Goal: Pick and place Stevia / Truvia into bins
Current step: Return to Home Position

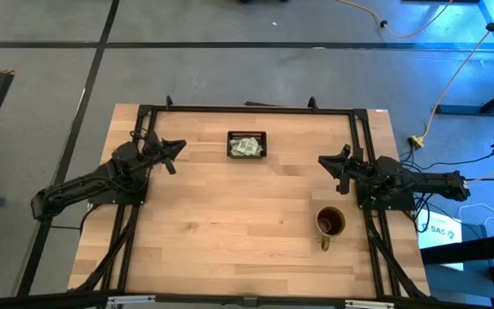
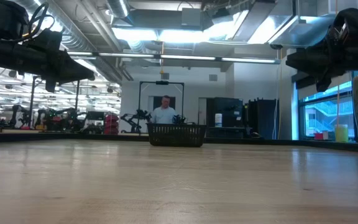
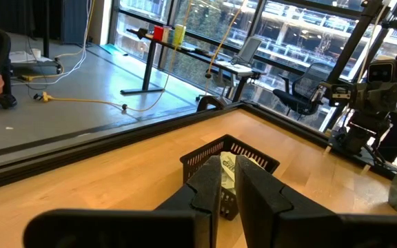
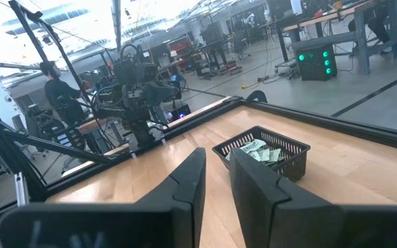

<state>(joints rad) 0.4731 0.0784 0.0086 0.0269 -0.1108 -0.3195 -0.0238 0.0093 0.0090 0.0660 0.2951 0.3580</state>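
Left gripper (image 1: 171, 154) and right gripper (image 1: 328, 163) flank the black bin (image 1: 247, 159), fingers narrowly apart; we judge its Stevia packets (image 1: 246, 147) light, floppy, edge-pinchable.

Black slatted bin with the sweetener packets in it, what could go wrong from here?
The pale green and white paper packets lie loosely heaped in the small black slatted bin; a knock might spill them. The round brownish-gold mug stands close by the right arm, so a low swing of the right gripper could clip it. The left gripper waits left of the bin.
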